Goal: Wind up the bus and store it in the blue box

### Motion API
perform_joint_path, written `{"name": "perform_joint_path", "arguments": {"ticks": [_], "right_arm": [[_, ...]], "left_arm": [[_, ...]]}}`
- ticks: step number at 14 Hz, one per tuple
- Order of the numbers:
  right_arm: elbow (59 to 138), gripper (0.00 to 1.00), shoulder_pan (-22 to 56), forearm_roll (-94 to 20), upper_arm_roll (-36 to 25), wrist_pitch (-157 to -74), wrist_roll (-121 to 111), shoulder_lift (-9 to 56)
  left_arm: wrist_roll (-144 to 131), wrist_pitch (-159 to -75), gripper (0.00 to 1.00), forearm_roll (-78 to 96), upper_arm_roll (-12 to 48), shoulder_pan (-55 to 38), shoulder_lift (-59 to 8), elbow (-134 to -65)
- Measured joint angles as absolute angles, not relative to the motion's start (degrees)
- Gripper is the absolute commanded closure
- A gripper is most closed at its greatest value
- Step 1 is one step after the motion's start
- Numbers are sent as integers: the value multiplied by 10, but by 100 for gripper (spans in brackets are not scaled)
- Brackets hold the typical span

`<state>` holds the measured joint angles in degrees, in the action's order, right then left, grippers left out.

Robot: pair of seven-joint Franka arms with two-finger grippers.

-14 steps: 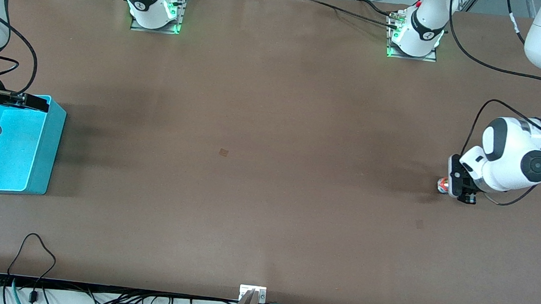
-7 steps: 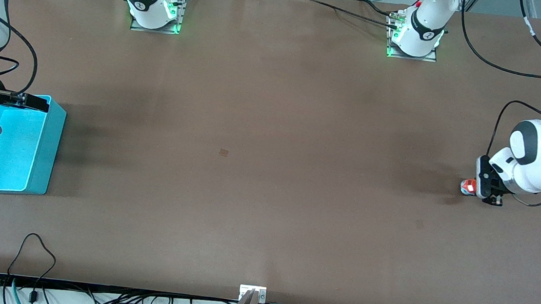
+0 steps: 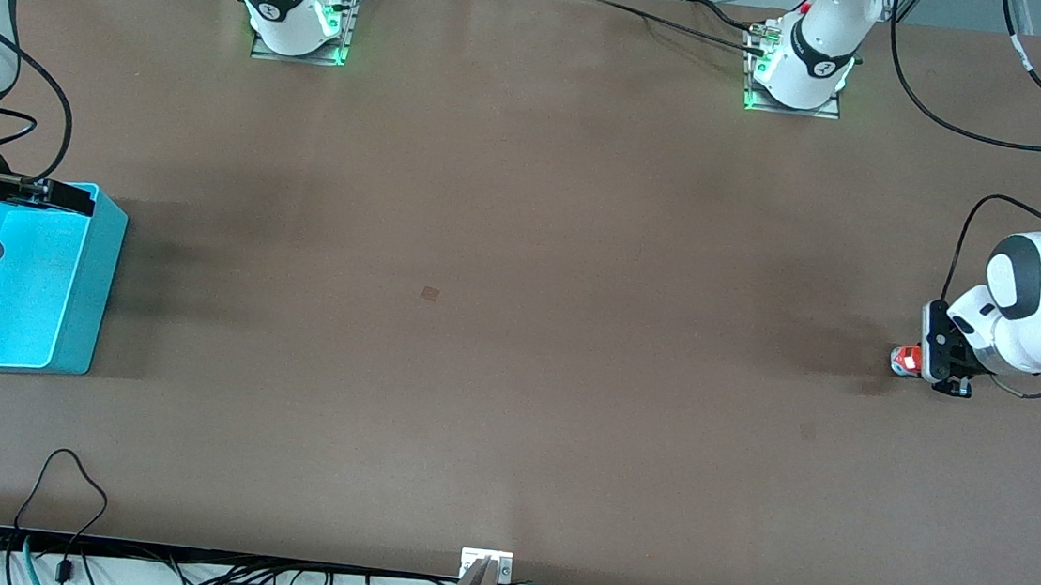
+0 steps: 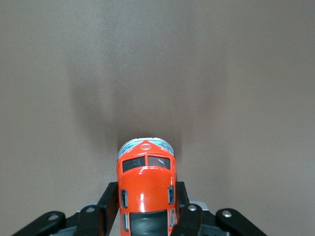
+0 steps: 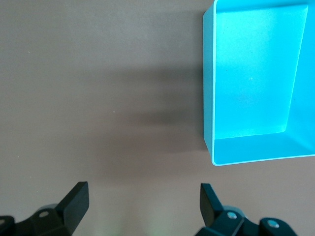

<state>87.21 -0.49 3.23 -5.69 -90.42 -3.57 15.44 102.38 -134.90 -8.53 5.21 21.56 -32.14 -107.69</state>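
Bus (image 4: 146, 189) clamped between my left gripper (image 4: 146, 209) fingers (image 4: 109, 206), pinched on its two long sides, down low at the left arm's end of the table (image 3: 525, 236). Glossy orange plastic shell, rounded nose, dark windscreen panes, pale grey-white front end, dark roof panel. Long axis runs straight out from the gripper, nose pointing away from the wrist; in the front view the bus (image 3: 903, 361) sticks out toward the right arm's end. I can't tell if the wheels touch the tabletop. Table is matte brown, flat, faintly mottled.

Blue box (image 3: 22, 287) sits at the right arm's end: light cyan plastic, rectangular, tall smooth walls, finely speckled floor, nothing in it. Right gripper (image 5: 142, 206) waits up in the air by the box's rim, fingers (image 5: 76, 199) wide apart, holding nothing.
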Motion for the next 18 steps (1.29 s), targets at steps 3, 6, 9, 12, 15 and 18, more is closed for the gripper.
{"name": "perform_joint_path", "arguments": {"ticks": [3, 6, 9, 12, 15, 18], "right_arm": [[872, 0, -5, 32, -57, -904, -36, 154], [872, 0, -5, 32, -57, -903, -36, 154], [872, 0, -6, 32, -57, -903, -36, 155], [872, 0, -6, 32, -57, -903, -36, 155], [872, 0, -6, 32, -57, -903, -36, 155], [872, 0, -6, 32, -57, -903, -36, 155]], "left_arm": [[1024, -1347, 0, -85, 53, 216, -329, -1075], [1013, -1266, 0, -85, 67, 215, -337, -1036], [994, -1188, 0, -85, 80, 212, -328, -999], [980, -1113, 0, -85, 82, 210, -295, -989], [935, -1046, 0, -85, 82, 210, -254, -988], [883, -999, 0, -85, 83, 210, -217, -987]]}}
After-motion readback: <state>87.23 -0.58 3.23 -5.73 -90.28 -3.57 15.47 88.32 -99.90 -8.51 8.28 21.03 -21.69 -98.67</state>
